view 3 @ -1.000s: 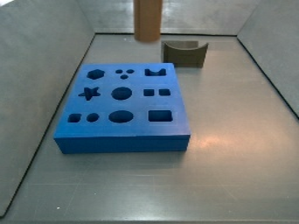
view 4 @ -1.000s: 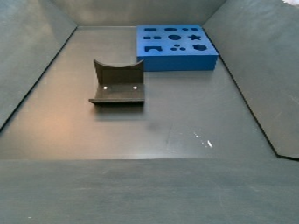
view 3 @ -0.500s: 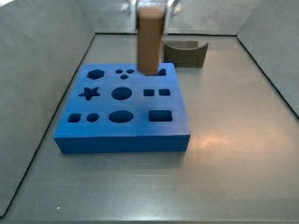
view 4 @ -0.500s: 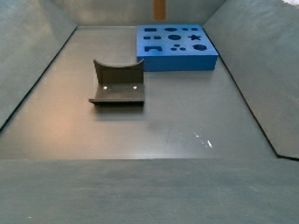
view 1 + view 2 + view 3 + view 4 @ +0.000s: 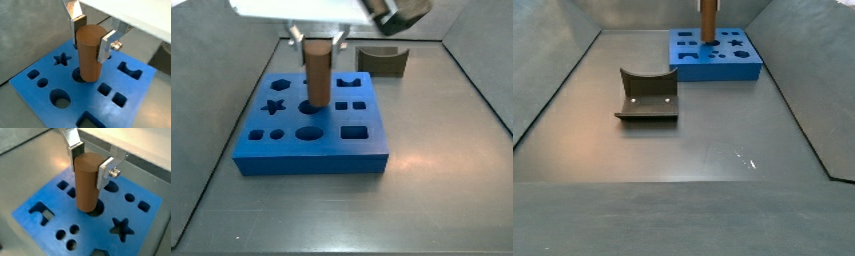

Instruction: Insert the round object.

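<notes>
Both wrist views showed the gripper (image 5: 91, 34) clamped on the upright round brown peg (image 5: 88, 55) near its top with its lower end above and to one side of the blue block's (image 5: 60, 112) round hole (image 5: 95, 208), while a side view alone showed the olive notched block (image 5: 647, 95) well apart

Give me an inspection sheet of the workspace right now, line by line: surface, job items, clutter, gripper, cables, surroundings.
Surface: grey metal floor, bare apart from the items below.
Job's things: brown peg upright, its lower end above and to one side of the round hole of the blue block; not entered.
Clutter: dark olive block with a curved notch, apart from the blue block.
Gripper: gripper above the blue block, shut on the peg's upper part.
Cables: nothing seen.
Surroundings: grey walls around the floor.
</notes>
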You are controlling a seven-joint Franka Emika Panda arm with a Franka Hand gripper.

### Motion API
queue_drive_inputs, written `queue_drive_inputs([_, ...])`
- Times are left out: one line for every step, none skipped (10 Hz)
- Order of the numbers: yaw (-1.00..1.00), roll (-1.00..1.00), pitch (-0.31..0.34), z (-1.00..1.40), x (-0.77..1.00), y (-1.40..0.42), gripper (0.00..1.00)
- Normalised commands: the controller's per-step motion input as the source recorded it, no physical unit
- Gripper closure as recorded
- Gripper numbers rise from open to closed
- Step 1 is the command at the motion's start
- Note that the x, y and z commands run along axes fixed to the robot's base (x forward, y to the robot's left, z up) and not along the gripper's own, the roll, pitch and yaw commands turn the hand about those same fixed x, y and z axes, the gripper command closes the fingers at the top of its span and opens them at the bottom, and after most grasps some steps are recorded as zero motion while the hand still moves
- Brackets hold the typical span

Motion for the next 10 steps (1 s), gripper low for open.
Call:
queue_drive_inputs([0.0,0.0,-0.046,-0.33,-0.25,0.0,1.0])
queue_drive_inputs([0.0,-0.06,-0.051,-0.31,-0.24,0.0,1.0])
queue_drive_inputs([0.0,-0.17,-0.067,-0.3,-0.14,0.0,1.0])
queue_drive_inputs([0.0,-0.33,-0.101,-0.24,-0.06,0.0,1.0])
queue_drive_inputs([0.0,-0.39,-0.106,-0.19,-0.01,0.0,1.0])
queue_drive_inputs([0.0,-0.42,-0.1,-0.16,0.0,0.0,1.0])
queue_drive_inputs([0.0,-0.48,-0.114,-0.12,0.0,0.0,1.0])
queue_drive_inputs([0.0,-0.43,-0.114,-0.19,0.0,0.0,1.0])
queue_drive_inputs([0.0,-0.23,-0.086,-0.28,0.0,0.0,1.0])
queue_drive_inputs([0.0,-0.13,-0.066,-0.25,0.0,0.0,1.0])
